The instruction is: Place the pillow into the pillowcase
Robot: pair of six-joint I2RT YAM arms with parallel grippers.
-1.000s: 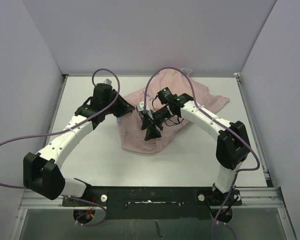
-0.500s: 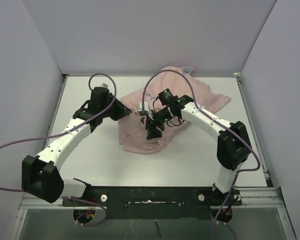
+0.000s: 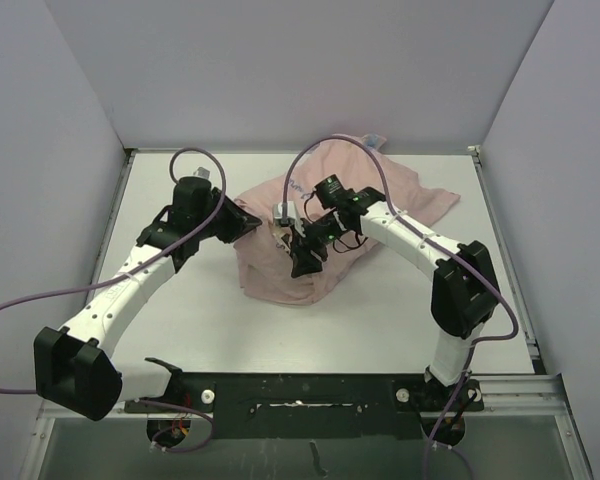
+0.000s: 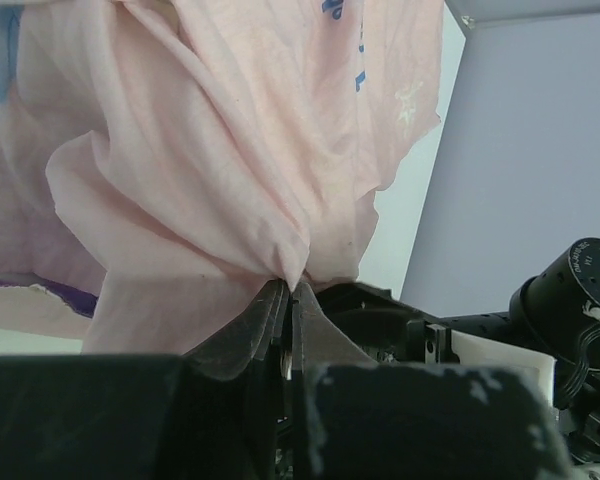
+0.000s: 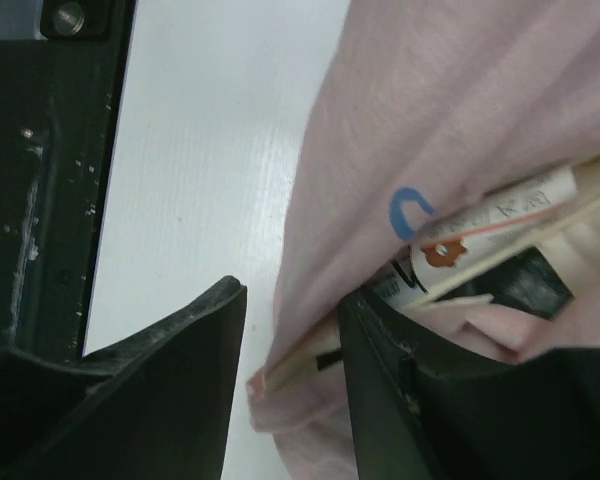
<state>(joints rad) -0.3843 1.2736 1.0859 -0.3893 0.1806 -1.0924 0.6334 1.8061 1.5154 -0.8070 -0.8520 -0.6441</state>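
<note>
pillowcase [image 3: 325, 210] bunched mid-desk [image 3: 380, 320], drawn in tighter than a second ago. pillow [image 5: 590, 215] looks mostly inside, tag [image 5: 480, 225] at the mouth. left arm [image 3: 130, 285] swung toward frame left. left fingers [image 4: 285, 300] pressed together on pillowcase fabric. right fingers [image 3: 302, 266] half spread, narrowing over its edge; likely regripping to pull it over.
</note>
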